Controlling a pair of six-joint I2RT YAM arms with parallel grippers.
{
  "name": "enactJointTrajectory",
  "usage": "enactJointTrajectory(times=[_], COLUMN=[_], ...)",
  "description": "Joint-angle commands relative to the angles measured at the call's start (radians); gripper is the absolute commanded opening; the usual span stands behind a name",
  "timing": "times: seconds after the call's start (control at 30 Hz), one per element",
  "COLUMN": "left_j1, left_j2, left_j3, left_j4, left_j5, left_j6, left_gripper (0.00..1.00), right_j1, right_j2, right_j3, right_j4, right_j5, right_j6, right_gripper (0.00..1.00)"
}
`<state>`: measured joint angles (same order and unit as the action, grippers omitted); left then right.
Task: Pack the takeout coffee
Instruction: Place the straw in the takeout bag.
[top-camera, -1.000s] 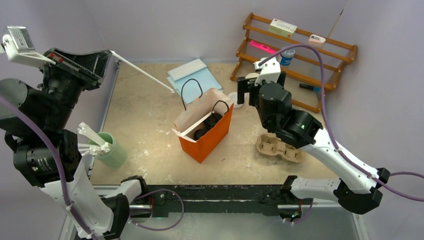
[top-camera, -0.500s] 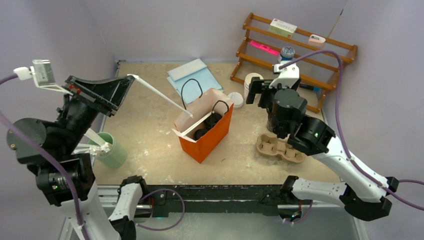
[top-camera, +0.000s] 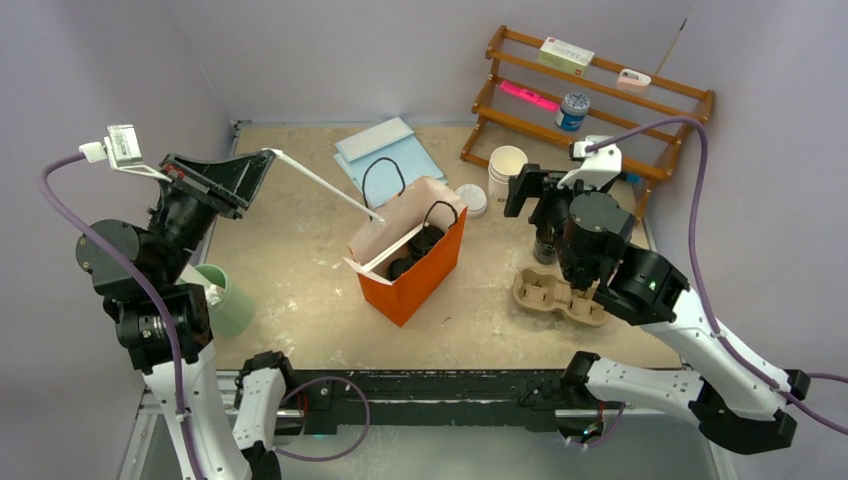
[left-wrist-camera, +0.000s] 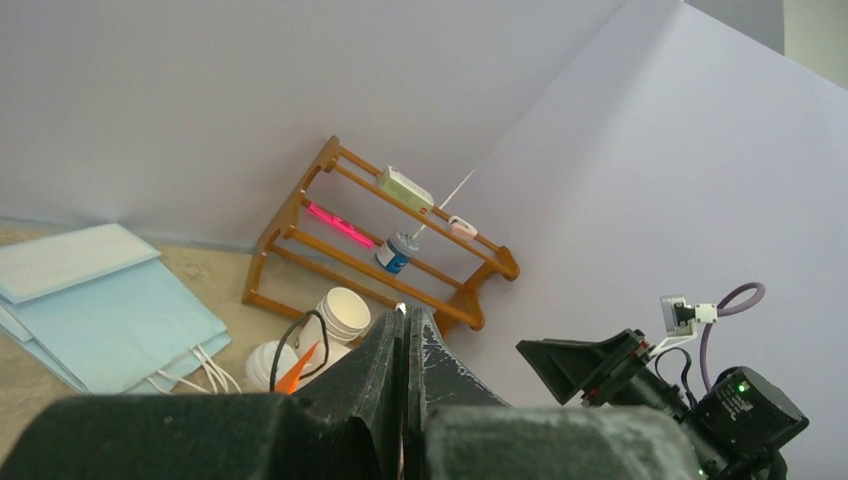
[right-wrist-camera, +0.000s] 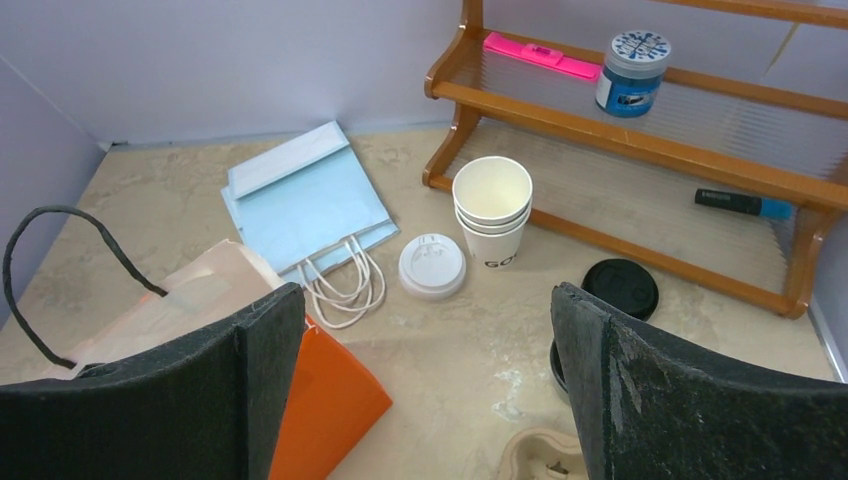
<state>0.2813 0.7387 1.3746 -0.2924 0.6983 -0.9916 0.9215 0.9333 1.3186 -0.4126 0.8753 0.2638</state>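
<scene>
We list one orange paper bag (top-camera: 415, 275) standing mid-table, with black cups (top-camera: 418, 250) inside it. Next, the right gripper (right-wrist-camera: 430, 390), jaws wide and empty, near the wooden rack (top-camera: 600, 100). The left gripper (top-camera: 262, 160) is pinched on a thin white stick (top-camera: 325, 185), and one black lid (right-wrist-camera: 620, 288) lies by the rack.

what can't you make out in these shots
top view: the orange bag walls hide how many black cups sit inside
top view: the right arm covers part of the pulp carrier
left wrist: the shut left gripper hides most of its white stick
right wrist: bottom edge cuts the carrier off
</scene>
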Motion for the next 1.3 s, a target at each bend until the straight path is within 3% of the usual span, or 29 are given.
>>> enactJointTrajectory(times=[0.0, 0.3, 0.7, 1.03, 1.27], left_j1=[0.009, 0.015, 0.004, -0.271, -0.275], left_j2=[-0.01, -0.032, 0.012, 0.259, 0.221], left_j3=[-0.041, -0.077, -0.168, 0.142, 0.041], left_j4=[0.101, -0.001, 0.168, 0.044, 0.181], left_j5=[-0.03, -0.09, -0.08, -0.07, -0.109], left_j6=[-0.036, 0.054, -0.029, 0.154, 0.081], left_gripper=[0.0, 0.0, 0.0, 0.0, 0.0], right_j1=[-0.004, -0.003, -0.003, -0.003, -0.003], right_j2=[-0.002, -0.005, 0.035, 0.028, 0.011], right_j3=[-0.001, -0.033, -0.023, -0.021, -0.031], right_j4=[0.041, 0.077, 0.114, 0.101, 0.085], right_j5=[-0.016, -0.045, -0.064, -0.052, -0.03], right_j6=[0.032, 0.019, -0.031, -0.044, -0.036], right_gripper=[0.94, 0.94, 0.95, 0.95, 0.95])
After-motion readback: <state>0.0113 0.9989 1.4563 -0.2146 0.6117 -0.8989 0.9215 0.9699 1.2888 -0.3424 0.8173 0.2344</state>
